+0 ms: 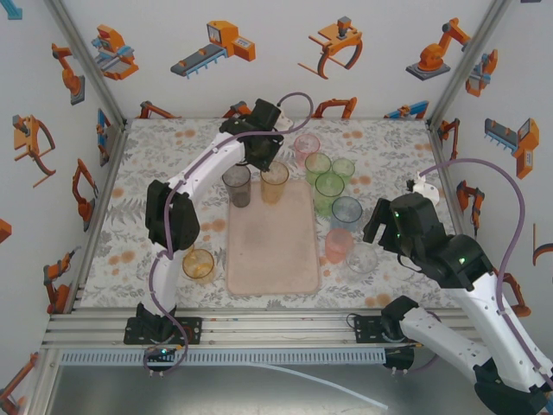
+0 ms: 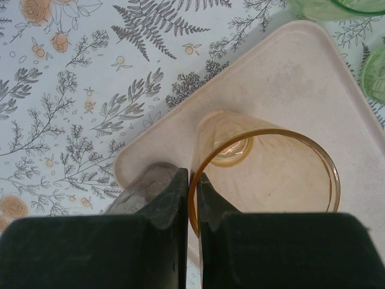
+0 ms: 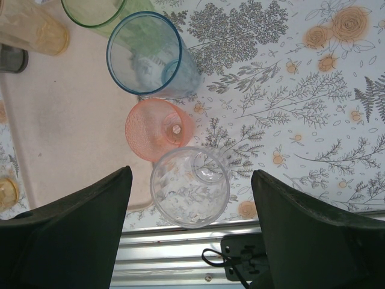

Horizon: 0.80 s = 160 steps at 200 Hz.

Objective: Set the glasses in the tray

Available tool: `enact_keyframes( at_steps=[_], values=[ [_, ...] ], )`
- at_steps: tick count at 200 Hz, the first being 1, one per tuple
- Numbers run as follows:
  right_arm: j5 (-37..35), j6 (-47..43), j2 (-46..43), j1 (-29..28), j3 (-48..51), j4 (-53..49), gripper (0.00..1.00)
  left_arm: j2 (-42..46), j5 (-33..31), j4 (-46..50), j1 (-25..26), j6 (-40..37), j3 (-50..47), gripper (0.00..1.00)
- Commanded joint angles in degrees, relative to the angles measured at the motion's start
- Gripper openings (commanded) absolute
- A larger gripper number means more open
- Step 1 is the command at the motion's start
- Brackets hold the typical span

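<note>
Left claw (image 2: 192, 176): clenched on the rim of an orange glass (image 2: 264, 168), with one finger inside and one outside.
Orange glass: stood upright at the far end of the tray (image 2: 289, 78), right under the left claw.
Grey glass (image 1: 237, 185): also stood on the tray, just beside the orange glass.
Right claw (image 3: 191, 174): spread wide, with nothing gripped.
Clear glass (image 3: 189, 188): seen below and between the right claw's fingers, on the table (image 3: 289, 90), just off the tray's right edge.
Pink glass (image 3: 159, 129): placed just beside the clear glass, by the tray's edge.
Blue glass (image 3: 144, 54): found next, behind the pink glass.
Green glasses (image 1: 328, 183): bunched on the table near the tray's far right side.
Second orange glass (image 1: 199, 264): left on the table, near the tray's left side.
</note>
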<state>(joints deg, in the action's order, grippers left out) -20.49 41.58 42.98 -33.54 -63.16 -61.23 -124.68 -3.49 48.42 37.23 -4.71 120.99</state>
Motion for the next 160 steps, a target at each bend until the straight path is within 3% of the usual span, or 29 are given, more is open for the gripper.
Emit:
enact_keyframes(
  at_steps=[1, 70, 160],
  values=[
    [-1.31, 0.52, 0.01, -0.35, 0.29, -0.65, 0.73, -1.18, -0.28, 0.53, 0.02, -0.71, 1.88, 0.13],
    [-1.63, 0.6, -0.16, -0.3, 0.65, -0.65, 0.74, -1.07, -0.77, 0.97, 0.02, -0.99, 1.14, 0.18],
    [-1.31, 0.6, 0.08, -0.36, 1.12, 0.31, 0.75, 0.99, -1.61, 1.06, 0.03, -1.99, 1.19, 0.37]
  ],
)
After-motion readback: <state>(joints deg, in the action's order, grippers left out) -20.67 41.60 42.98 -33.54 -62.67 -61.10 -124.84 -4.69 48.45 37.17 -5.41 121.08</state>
